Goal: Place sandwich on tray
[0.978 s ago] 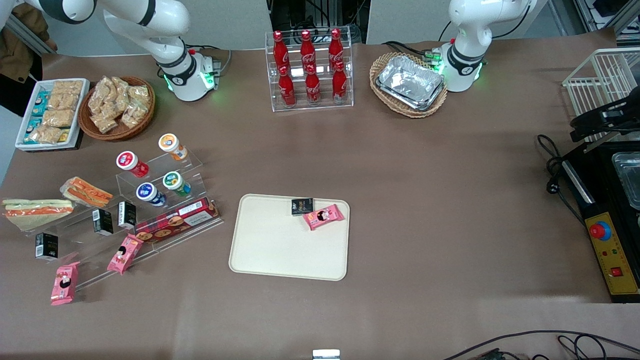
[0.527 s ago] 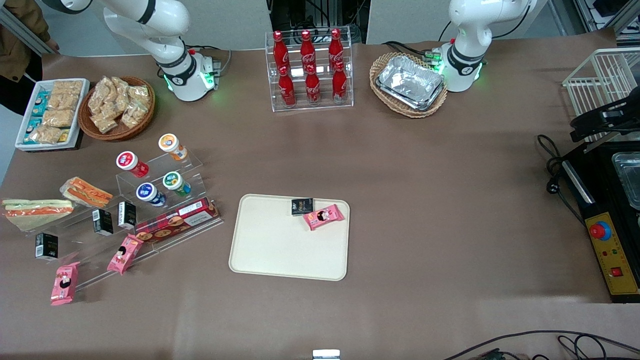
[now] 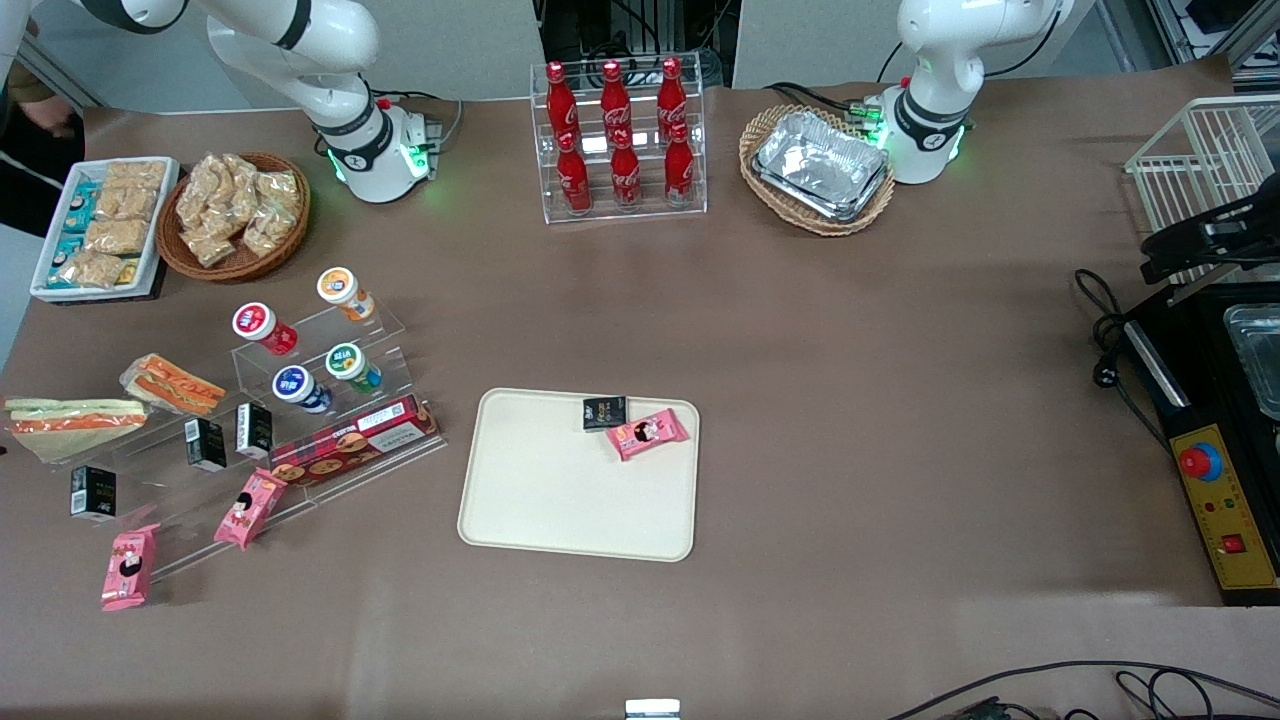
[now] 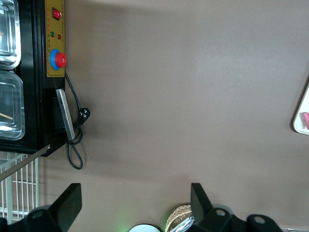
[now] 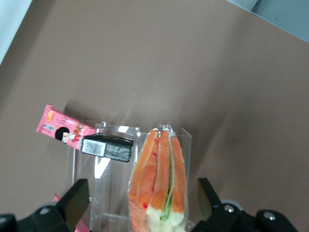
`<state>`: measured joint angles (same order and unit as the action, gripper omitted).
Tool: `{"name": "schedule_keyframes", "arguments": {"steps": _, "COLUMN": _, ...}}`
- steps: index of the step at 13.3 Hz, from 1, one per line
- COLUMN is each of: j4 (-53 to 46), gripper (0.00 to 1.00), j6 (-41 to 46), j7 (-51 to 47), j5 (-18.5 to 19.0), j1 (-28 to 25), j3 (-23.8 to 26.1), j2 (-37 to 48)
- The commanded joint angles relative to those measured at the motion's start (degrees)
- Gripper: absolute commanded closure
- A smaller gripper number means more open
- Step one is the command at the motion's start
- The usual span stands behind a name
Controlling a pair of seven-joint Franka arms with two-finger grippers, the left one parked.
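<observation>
The sandwich is a long clear-wrapped wedge lying on the clear acrylic stand at the working arm's end of the table. In the right wrist view the sandwich shows orange layers, a green strip and white bread. My gripper hangs above it, open wide, with one finger on each side and nothing held. The gripper is out of the front view. The cream tray lies flat mid-table, nearer the front camera; its edge also shows in the left wrist view.
A black box and a pink packet lie on the tray. A stubbier orange sandwich, black boxes, pink packets, yogurt cups and a biscuit box crowd the stand.
Nothing on the table has moved. The working arm's upper part has shifted slightly at the edge of the front view.
</observation>
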<state>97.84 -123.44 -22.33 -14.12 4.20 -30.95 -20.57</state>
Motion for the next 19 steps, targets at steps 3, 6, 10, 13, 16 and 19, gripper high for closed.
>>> {"name": "schedule_keyframes", "arguments": {"steps": 3, "j4": 3.33, "gripper": 0.0, "j6": -4.17, "j7": 0.36, "j5": -2.48, "j1": -0.24, "j3": -0.16, "j2": -0.69}}
{"name": "schedule_keyframes", "arguments": {"steps": 6, "j4": 3.41, "gripper": 0.0, "j6": -4.61, "j7": 0.45, "j5": -3.63, "j1": -0.24, "j3": -0.07, "j2": -1.84}}
{"name": "schedule_keyframes", "arguments": {"steps": 10, "j4": 3.42, "gripper": 0.06, "j6": -4.97, "j7": 0.45, "j5": -5.65, "j1": -0.15, "j3": -0.07, "j2": -3.86}}
{"name": "schedule_keyframes", "arguments": {"steps": 13, "j4": 3.41, "gripper": 0.63, "j6": -4.79, "j7": 2.81, "j5": -5.65, "j1": -0.07, "j3": -0.16, "j2": -4.13}}
{"name": "schedule_keyframes", "arguments": {"steps": 16, "j4": 2.1, "gripper": 0.69, "j6": -4.18, "j7": 4.75, "j5": -5.57, "j1": 0.02, "j3": -0.25, "j2": -3.78}}
{"name": "schedule_keyframes", "arguments": {"steps": 19, "j4": -2.02, "gripper": 0.69, "j6": -1.55, "j7": 4.67, "j5": -4.86, "j1": -0.24, "j3": -0.34, "j2": -3.25}}
